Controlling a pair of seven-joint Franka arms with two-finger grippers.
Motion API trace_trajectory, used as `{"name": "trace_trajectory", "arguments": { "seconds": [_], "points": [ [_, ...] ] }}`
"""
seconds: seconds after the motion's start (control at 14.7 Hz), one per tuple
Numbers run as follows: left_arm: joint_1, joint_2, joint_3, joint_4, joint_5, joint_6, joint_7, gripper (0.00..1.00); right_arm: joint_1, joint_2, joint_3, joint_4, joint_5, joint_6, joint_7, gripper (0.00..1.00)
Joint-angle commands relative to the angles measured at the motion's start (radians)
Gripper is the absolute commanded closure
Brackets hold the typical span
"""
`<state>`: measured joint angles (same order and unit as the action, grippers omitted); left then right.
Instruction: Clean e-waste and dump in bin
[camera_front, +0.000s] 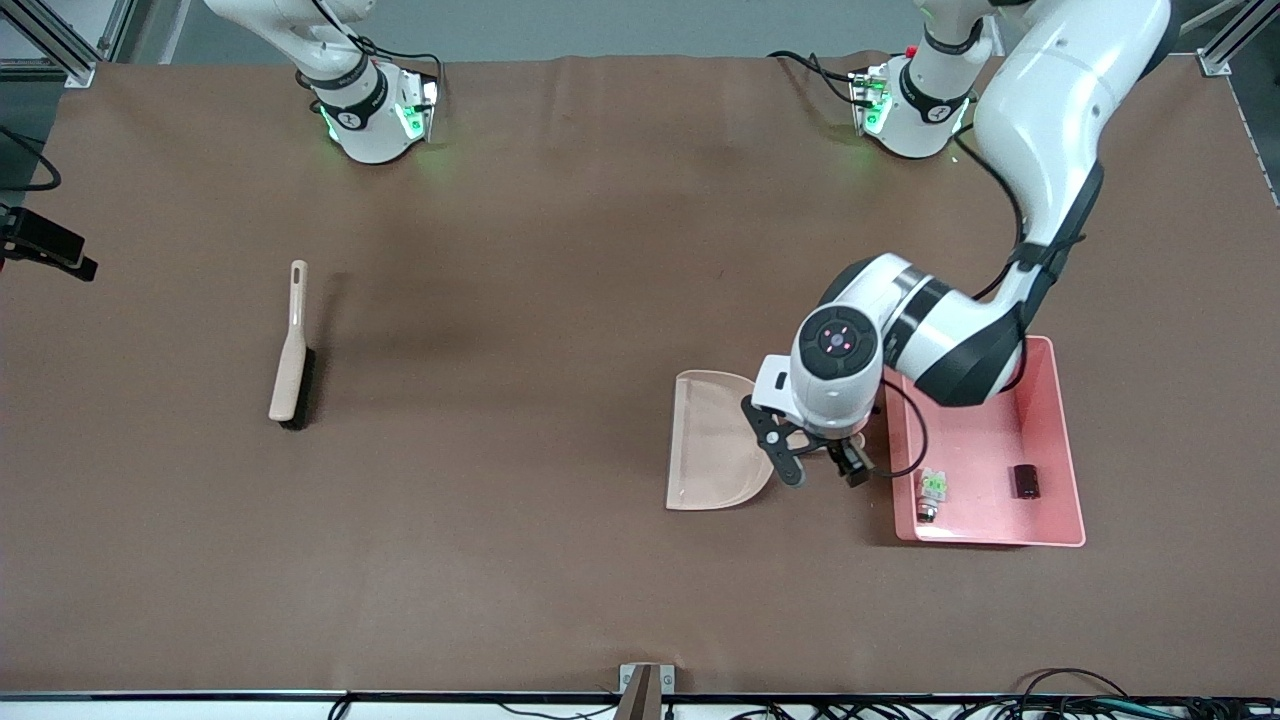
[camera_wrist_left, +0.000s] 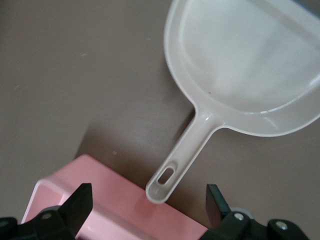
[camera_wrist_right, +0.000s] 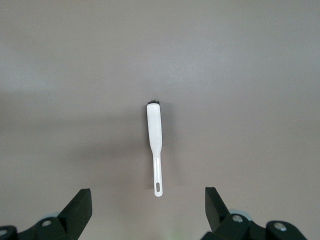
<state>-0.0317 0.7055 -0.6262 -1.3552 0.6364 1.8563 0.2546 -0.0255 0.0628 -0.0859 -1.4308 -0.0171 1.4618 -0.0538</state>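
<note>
The pink bin (camera_front: 980, 445) lies toward the left arm's end of the table. In it lie the e-waste pieces: a white block with green marks (camera_front: 934, 484) and a dark stubby part (camera_front: 1025, 481). My left gripper (camera_front: 822, 468) hangs open between the bin and the beige dustpan (camera_front: 715, 440), holding nothing. In the left wrist view the dustpan (camera_wrist_left: 245, 65) lies flat on the table, its handle tip (camera_wrist_left: 165, 182) at the bin's rim (camera_wrist_left: 115, 200), just ahead of the open left gripper (camera_wrist_left: 147, 205). My right gripper (camera_wrist_right: 148, 210) is open, high over the brush (camera_wrist_right: 155, 135).
The beige brush (camera_front: 291, 345) with dark bristles lies on the brown table toward the right arm's end. A small grey piece (camera_front: 926, 512) sits by the white block in the bin. The arm bases stand along the table's edge farthest from the front camera.
</note>
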Motion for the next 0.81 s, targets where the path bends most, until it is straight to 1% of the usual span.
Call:
{"name": "trace_trajectory", "arguments": {
  "seconds": [0.0,0.2,0.41,0.54,0.61,0.75],
  "points": [
    [0.048,-0.093,0.002,-0.022,-0.084,-0.019,-0.189,0.00,-0.005,0.000,0.002,0.010,0.017,-0.012,-0.003,0.00],
    [0.121,-0.196,0.000,-0.025,-0.158,-0.035,-0.283,0.00,0.001,-0.001,0.003,0.009,0.017,-0.020,-0.003,0.00],
    [0.200,-0.289,-0.001,-0.025,-0.181,-0.118,-0.316,0.00,0.001,-0.001,0.003,0.009,0.017,-0.017,-0.003,0.00],
    [0.239,-0.323,0.000,-0.021,-0.234,-0.131,-0.311,0.00,0.001,-0.001,0.005,0.009,0.017,-0.017,-0.003,0.00],
    [0.275,-0.343,-0.003,-0.021,-0.259,-0.131,-0.304,0.00,0.001,-0.001,0.003,0.009,0.017,-0.018,-0.003,0.00],
    [0.306,-0.395,0.022,-0.021,-0.366,-0.131,-0.302,0.00,0.002,-0.001,0.005,0.009,0.017,-0.017,-0.003,0.00]
  ]
}}
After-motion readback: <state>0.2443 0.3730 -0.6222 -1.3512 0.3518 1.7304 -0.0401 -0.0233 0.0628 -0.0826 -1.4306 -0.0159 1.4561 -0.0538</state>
